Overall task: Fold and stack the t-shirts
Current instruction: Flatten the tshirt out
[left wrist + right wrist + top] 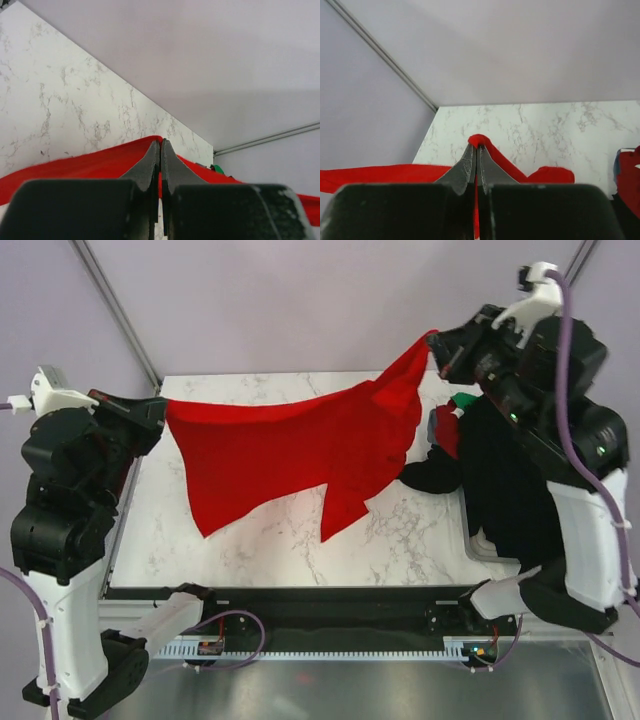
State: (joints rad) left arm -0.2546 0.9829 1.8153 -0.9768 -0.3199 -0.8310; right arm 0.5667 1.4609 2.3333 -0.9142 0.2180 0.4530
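Red t-shirt (300, 455): I have it stretched in the air between both grippers, above the marble table (260, 540). Its top edge climbs from the left side up to the far right. The lower part hangs in two points toward the tabletop, and I cannot tell whether they touch it.
Left arm: raised at the table's left edge, wrist aimed rightward across the table.
Left gripper (158, 412): fingers pressed together on the shirt's left corner. My left wrist view shows red cloth pinched between the tips.
Right arm: reared up at the far right corner, wrist turned leftward.
Right gripper (436, 348): clamped on the shirt's other corner, higher than the left one. My right wrist view shows a small red fold bunched at the fingertips.
Other t-shirts (445, 455): a loose heap at the table's right edge beneath the right arm, with black, dark red and a bit of green showing. It lies just beside the held shirt's right end.
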